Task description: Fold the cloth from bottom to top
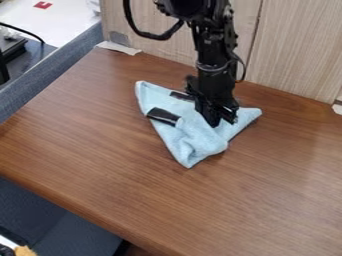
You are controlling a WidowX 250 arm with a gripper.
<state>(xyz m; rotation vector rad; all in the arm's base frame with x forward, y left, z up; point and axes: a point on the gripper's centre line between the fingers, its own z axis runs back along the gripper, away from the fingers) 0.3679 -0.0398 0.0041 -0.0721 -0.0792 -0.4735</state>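
One light blue cloth on the brown wooden desk, upper middle of the view, partly folded and bunched. Corners point upper left, right and down toward the viewer; a rumpled fold lies over the lower part, its rounded end beside the lower right edge. Two black strips sit on the cloth: one near its left edge, the other higher, just beside the arm. Tool hangs down over the right half of the cloth, tip end at the fabric. Can't tell if it's spread, pressed together or pinching cloth. Room: cloth is well apart from the desk's lower left edge, with a wide stretch of wood between. More wood runs off to the right and down. Back side is tighter: pale wood-grain panel stands along the rear edge, near the arm. Grey fabric divider runs along the upper left edge. White tape at the rear left corner, well apart from the cloth.
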